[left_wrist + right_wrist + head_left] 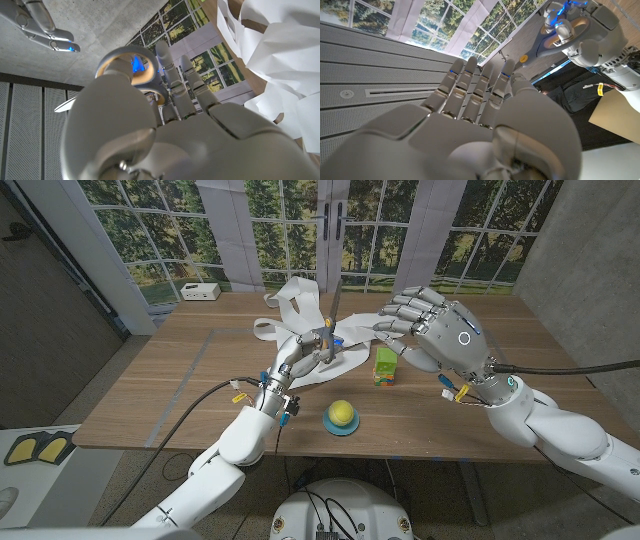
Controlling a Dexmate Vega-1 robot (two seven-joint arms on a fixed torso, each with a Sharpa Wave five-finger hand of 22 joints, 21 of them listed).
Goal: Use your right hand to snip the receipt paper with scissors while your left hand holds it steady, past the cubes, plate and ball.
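Left hand (pixel 300 363) holds scissors (pixel 331 330); right hand (pixel 432 330) empty.

On the table (pixel 180 380), cubes (pixel 385 366) stand right of the receipt paper (pixel 300 310), ball (pixel 342 415) nearer.

The scissors (pixel 331 320) stand nearly upright at the middle of the table, grey blades pointing up and far, their tan-lined loops (pixel 125 70) low down in the grip of the left hand (pixel 300 360). The receipt paper (pixel 296 308) — a long white strip, crumpled and looped — lies heaped under and behind them, trailing toward the far edge. The right hand (pixel 435 330) hovers to the right above the table, holding nothing, fingers spread toward the scissors.
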